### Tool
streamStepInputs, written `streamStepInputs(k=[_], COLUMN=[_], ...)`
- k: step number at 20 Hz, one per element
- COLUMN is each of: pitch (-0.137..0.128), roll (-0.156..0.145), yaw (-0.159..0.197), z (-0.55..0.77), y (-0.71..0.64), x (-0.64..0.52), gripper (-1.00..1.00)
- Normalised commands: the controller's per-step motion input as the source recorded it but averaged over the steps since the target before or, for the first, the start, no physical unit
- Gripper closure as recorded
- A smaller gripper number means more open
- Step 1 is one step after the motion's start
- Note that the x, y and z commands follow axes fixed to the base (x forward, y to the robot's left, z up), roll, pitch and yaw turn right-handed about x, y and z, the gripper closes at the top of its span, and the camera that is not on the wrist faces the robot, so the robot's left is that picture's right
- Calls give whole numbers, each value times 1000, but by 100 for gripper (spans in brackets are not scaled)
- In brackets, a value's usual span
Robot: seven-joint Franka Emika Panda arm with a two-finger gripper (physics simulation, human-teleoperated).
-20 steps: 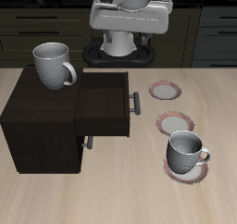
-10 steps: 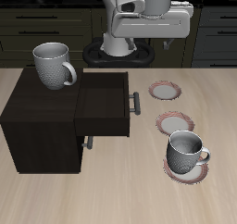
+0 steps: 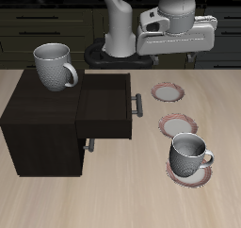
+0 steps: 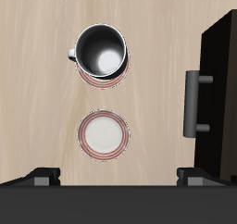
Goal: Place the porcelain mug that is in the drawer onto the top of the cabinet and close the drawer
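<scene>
The porcelain mug point(image 3: 54, 64) stands upright on the flat top of the cabinet point(image 3: 38, 114), near its back edge. The drawer point(image 3: 105, 105) is pulled out, and its grey bar handle point(image 3: 137, 105) faces the plates; it also shows in the wrist view point(image 4: 195, 103). Nothing shows inside the drawer. My gripper point(image 3: 175, 55) hangs high above the plates beside the drawer, open and empty. In the wrist view its fingertips point(image 4: 42, 177) stand wide apart.
A darker grey mug point(image 3: 191, 154) stands on a pink-rimmed plate point(image 3: 175, 174) near the table's front; it also shows in the wrist view point(image 4: 100, 50). Two empty plates point(image 3: 177, 126) point(image 3: 168, 92) lie beside the drawer. Dark kitchen units stand behind the table.
My gripper has swung sideways, from above the drawer's back to over the plates, and has come a little lower. The mugs, the drawer and the plates have not moved.
</scene>
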Motion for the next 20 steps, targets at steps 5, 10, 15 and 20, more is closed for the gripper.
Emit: streamStepInputs(k=[5, 10, 15, 20], pitch=[30, 32, 48, 48], roll=[16, -8, -5, 4], yaw=[7, 10, -5, 6], z=[-281, -330, -376, -359], y=[160, 62, -5, 35], x=[152, 235, 201, 18], gripper=[-100, -100, -100, -100])
